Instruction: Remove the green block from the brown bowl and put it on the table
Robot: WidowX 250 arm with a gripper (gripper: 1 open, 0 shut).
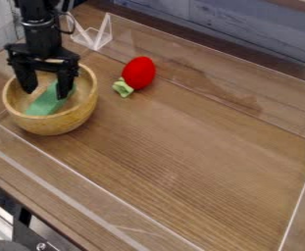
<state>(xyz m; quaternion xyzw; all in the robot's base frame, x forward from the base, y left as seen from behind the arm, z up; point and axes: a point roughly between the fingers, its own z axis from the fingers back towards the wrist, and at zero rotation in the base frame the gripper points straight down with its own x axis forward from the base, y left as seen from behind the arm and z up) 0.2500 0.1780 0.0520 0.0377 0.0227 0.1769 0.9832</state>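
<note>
The green block (42, 102) lies tilted inside the brown bowl (53, 120), which stands at the left of the table (194, 147). My black gripper (47, 86) reaches down into the bowl, open, with one finger on each side of the block's upper end. I cannot tell whether the fingers touch the block.
A red strawberry toy (137, 72) with a green stem lies just right of the bowl. Clear acrylic walls (96, 34) edge the tabletop, close behind and to the left of the bowl. Bare wood stretches to the right and front.
</note>
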